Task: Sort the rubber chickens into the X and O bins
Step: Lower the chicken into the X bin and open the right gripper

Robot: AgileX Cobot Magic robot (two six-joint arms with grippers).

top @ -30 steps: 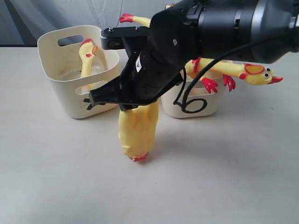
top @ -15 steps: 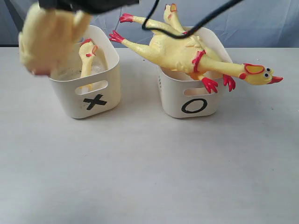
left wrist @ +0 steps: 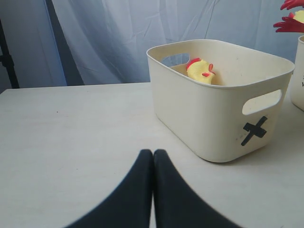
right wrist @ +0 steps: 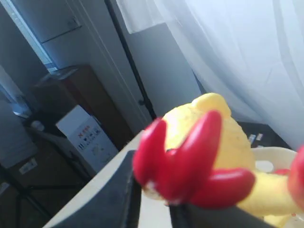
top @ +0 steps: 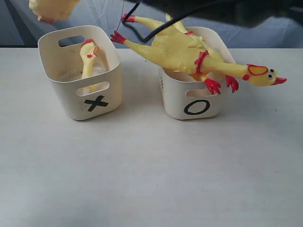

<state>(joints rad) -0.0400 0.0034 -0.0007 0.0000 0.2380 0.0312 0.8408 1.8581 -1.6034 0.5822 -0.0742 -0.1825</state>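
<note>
The X bin (top: 105, 90) stands at left with a head-and-neck piece (top: 88, 61) upright inside it. The O bin (top: 215, 101) at right has a long whole chicken (top: 189, 52) lying across its rim, head hanging off to the right; a second chicken (top: 173, 16) pokes up behind it. The headless body (top: 52, 8) hangs high above the X bin's far left corner. My right gripper (right wrist: 154, 209) is shut on this body, whose red feet (right wrist: 190, 156) fill its view. My left gripper (left wrist: 153, 154) is shut and empty, low over the table in front of the X bin (left wrist: 223, 114).
My right arm (top: 227, 9) and its cable cross the top of the exterior view above both bins. In the left wrist view the O bin's edge (left wrist: 299, 80) and red chicken feet (left wrist: 289, 19) show beside the X bin. A pale curtain hangs behind the table.
The right gripper lifted the headless body off the table in front of the bins, carried it left, and now holds it higher, above the X bin's back left corner.
</note>
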